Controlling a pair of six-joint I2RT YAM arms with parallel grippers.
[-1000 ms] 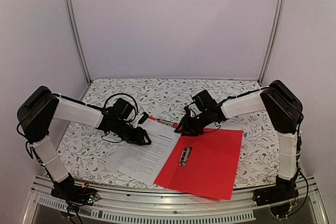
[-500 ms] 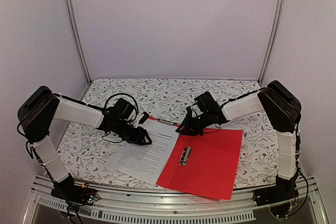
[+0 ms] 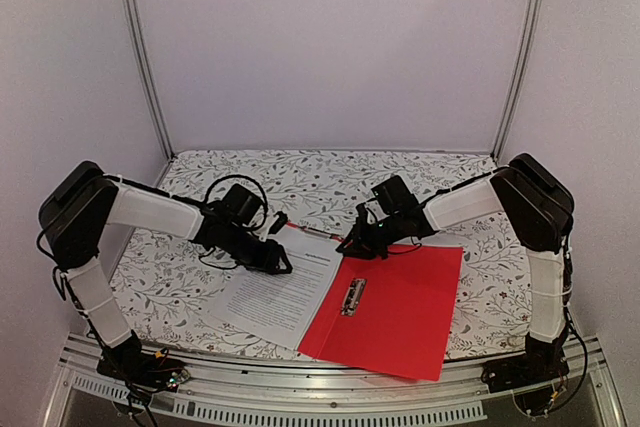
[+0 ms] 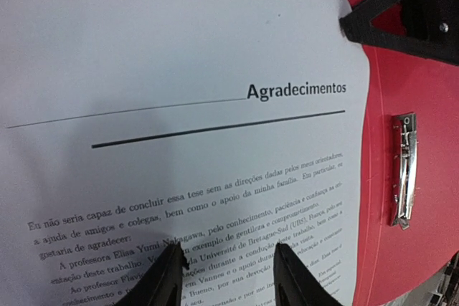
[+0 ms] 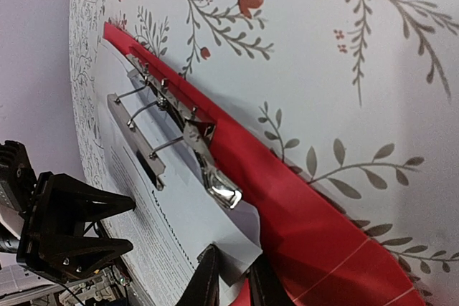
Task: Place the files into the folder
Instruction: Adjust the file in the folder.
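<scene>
Lying nearest, at lower centre and right of the top view: folder [image 3: 400, 317], red, flat and open on the table [image 3: 330, 172], its metal clip [image 3: 352, 296] showing near its left side. Beside it, lower centre-left: files [image 3: 262, 299], white printed sheets, flat, right edge meeting the folder's left edge; which overlaps which cannot be told. Files are not yet in the folder. Next, mid-frame left: left gripper [image 4: 224, 279], jaws apart, both fingertips [image 4: 168, 276] pointing down at the printed text, nothing between them but the sheet beneath; contact cannot be confirmed. Mid-frame centre: right gripper [image 5: 233, 281], at the far right corner of the files where paper and red plastic meet; jaws narrow around that white corner, but whether they already pinch it cannot be told. Just beyond, along the files' far edge: red strip [image 3: 305, 231] bearing a pronged metal fastener [image 5: 179, 123]. Farthest: bare floral table surface. Step in hand, as judged: securing the paper's corner so the sheets can be drawn across onto the folder. Handling notes: take paper only, not the red edge with it; catch the whole stack, since thin sheets will fan and sag; keep the lift low and clear of the prongs; the left tips should steady the sheet without pinning it against the pull, or the paper may crease or tear.
</scene>
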